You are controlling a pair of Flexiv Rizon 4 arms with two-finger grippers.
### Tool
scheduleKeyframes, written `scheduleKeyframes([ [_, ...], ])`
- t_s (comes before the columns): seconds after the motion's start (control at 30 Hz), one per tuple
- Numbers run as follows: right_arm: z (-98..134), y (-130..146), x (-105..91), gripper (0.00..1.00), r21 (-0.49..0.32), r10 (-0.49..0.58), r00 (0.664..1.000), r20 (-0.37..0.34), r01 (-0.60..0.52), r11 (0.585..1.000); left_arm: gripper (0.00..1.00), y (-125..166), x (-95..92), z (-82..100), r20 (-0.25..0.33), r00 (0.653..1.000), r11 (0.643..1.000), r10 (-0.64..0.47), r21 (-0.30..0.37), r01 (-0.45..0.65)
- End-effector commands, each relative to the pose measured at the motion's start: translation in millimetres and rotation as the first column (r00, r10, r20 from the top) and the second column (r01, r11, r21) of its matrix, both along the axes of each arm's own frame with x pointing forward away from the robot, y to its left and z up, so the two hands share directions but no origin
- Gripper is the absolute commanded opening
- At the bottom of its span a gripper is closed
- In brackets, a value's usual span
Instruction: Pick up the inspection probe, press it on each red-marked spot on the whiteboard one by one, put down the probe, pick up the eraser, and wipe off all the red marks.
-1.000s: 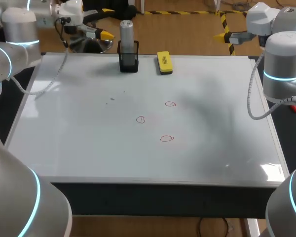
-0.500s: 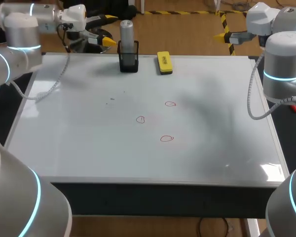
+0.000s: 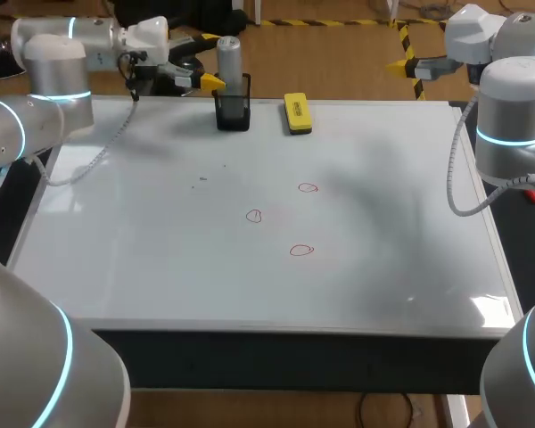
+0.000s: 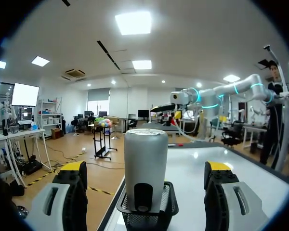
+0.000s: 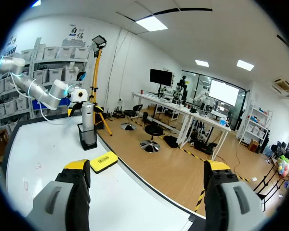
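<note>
The inspection probe (image 3: 229,55), a grey cylinder, stands upright in a black mesh holder (image 3: 233,111) at the whiteboard's (image 3: 143,259) far edge. My left gripper (image 3: 205,61) is open just left of the probe. In the left wrist view the probe (image 4: 145,159) is straight ahead between the open fingers (image 4: 70,192), apart from both. The yellow eraser (image 3: 297,113) lies right of the holder. Three small red marks (image 3: 308,188), (image 3: 254,216), (image 3: 301,251) sit mid-board. My right gripper (image 3: 399,64) hangs open beyond the far right corner, holding nothing; its view shows the eraser (image 5: 103,161) and probe (image 5: 88,122) off to the left.
The board's surface carries faint grey smudges (image 3: 202,181) left of the marks. The holder (image 4: 147,214) stands close to the board's far edge.
My left gripper has moved right along the far edge, up to the probe. The right arm has kept still.
</note>
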State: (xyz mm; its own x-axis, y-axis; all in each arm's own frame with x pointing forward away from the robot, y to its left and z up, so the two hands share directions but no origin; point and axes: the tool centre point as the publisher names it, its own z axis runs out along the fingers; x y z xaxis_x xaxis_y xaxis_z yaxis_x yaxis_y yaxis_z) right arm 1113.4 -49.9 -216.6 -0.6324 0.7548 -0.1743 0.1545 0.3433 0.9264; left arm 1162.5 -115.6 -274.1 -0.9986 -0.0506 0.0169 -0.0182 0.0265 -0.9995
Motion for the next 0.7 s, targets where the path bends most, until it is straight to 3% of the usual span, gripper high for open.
scheduleKeyframes([
  [0.03,0,0,0.5,1.00,-0.002,0.000,1.000,-0.002,0.000,1.000,1.00,-7,-3.3,-0.1,0.007,0.991,0.991,0.132,0.009,-0.132],
  [0.7,0,0,0.5,1.00,-0.002,0.000,1.000,-0.002,0.000,1.000,1.00,-26,4.9,-8.2,0.006,0.994,0.993,0.112,0.037,-0.112],
])
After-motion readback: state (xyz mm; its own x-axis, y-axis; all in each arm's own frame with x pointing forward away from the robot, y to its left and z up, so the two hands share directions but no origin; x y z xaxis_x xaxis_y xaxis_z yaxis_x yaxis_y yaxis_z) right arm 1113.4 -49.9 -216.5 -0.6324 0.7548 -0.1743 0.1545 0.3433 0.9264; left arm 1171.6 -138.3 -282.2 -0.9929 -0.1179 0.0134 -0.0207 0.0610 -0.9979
